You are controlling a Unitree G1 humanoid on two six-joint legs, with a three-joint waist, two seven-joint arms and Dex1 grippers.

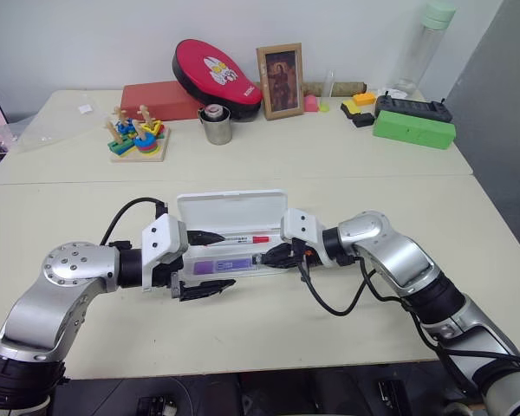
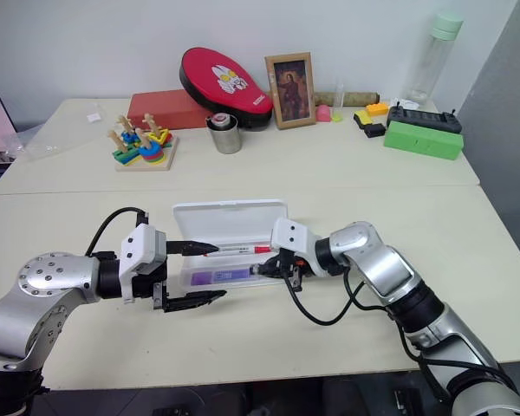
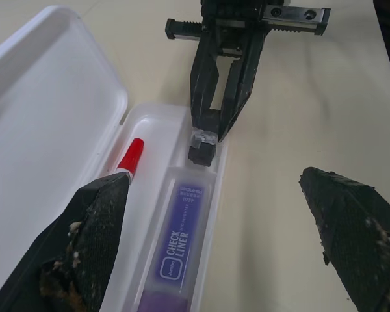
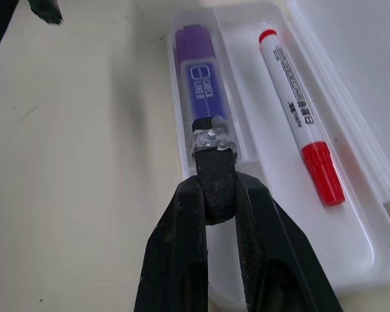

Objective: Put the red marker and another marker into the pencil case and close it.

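Markers lie side by side in the tray of the pencil case [image 1: 230, 208], a white hinged box that sits open at the centre of the head-camera frame on the near desk [image 1: 69, 208], its lid tipped back toward the upper part of the picture. The red marker [image 1: 243, 237] rests in the farther channel, cap toward the right of the frame. The purple marker [image 1: 230, 263] fills the nearer channel, its pale label facing up. At the left of the case the left gripper [image 1: 204, 263] has its jaws released and spread wide, one finger over the tray and the other over the desk just in front of it, grasping nothing. From the right of the frame the right gripper [image 4: 216, 195] reaches in with its jaws clenched on the purple marker's black end, which the right wrist camera shows pinched between the two fingers. Along the far desk, in the upper part of the frame, stand a red oval case [image 1: 217, 71], a framed picture [image 1: 280, 80], a metal cup [image 1: 215, 124], a stacking toy [image 1: 139, 139] and a green box [image 1: 414, 129].
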